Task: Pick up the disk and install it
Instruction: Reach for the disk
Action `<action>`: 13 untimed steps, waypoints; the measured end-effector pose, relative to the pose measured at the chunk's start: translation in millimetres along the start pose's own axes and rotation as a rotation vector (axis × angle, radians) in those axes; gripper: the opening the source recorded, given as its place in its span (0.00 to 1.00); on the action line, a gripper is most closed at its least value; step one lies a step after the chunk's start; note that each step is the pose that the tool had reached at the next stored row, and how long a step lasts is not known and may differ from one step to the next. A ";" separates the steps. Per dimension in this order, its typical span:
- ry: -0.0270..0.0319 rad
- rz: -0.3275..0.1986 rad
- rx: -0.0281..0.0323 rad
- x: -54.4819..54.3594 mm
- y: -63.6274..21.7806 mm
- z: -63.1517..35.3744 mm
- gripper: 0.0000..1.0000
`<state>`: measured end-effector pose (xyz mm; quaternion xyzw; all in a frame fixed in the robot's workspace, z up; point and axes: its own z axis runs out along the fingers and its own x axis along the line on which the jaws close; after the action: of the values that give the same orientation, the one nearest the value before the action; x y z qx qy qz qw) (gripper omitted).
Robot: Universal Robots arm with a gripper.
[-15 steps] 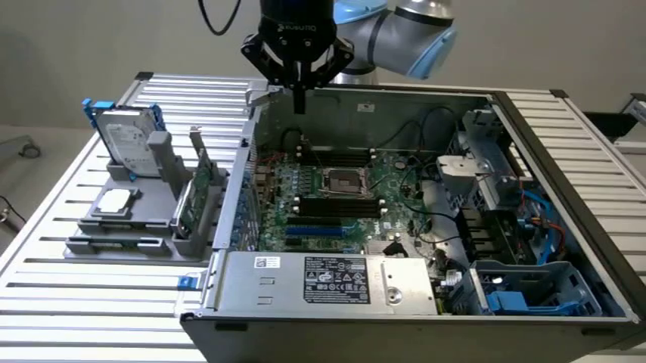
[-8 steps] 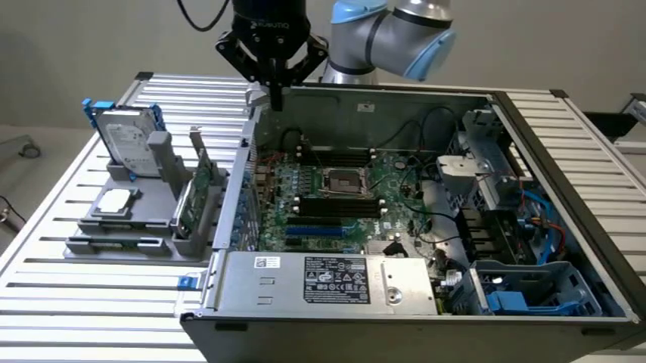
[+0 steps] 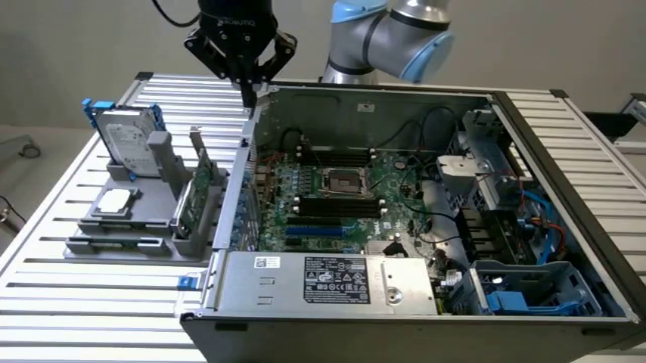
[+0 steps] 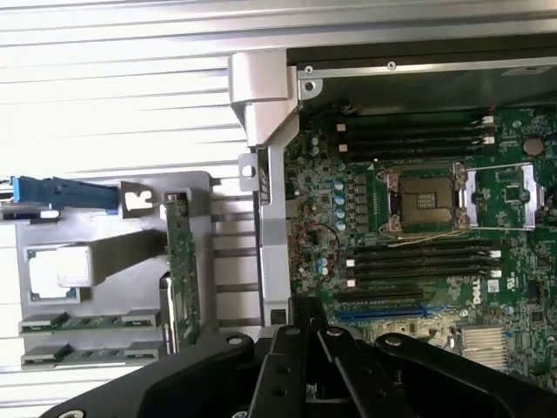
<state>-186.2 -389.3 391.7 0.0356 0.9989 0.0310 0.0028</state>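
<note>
The disk (image 3: pixel 129 140), silver-grey with a white label and a blue carrier, stands upright in the grey holder (image 3: pixel 121 234) at the exterior view's left. In the wrist view its blue edge (image 4: pixel 61 193) shows from above. My gripper (image 3: pixel 247 92) hangs shut and empty above the far left corner of the open computer case (image 3: pixel 333 291), well apart from the disk. In the wrist view the closed black fingers (image 4: pixel 305 318) point down over the case's side wall.
The holder also carries a green circuit card (image 3: pixel 190 200) and a small silver chip (image 3: pixel 114 200). Inside the case lie the motherboard (image 3: pixel 343 193) with its CPU socket, cables, and a blue drive bay (image 3: pixel 530 287) at the near right. Everything rests on a slatted aluminium table (image 3: pixel 81 302).
</note>
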 end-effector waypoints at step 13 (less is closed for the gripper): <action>0.0010 0.000 -0.0137 59.7 7.9 3.9 0.11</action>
<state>-245.2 -377.0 388.1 0.0356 0.9986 0.0378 0.0026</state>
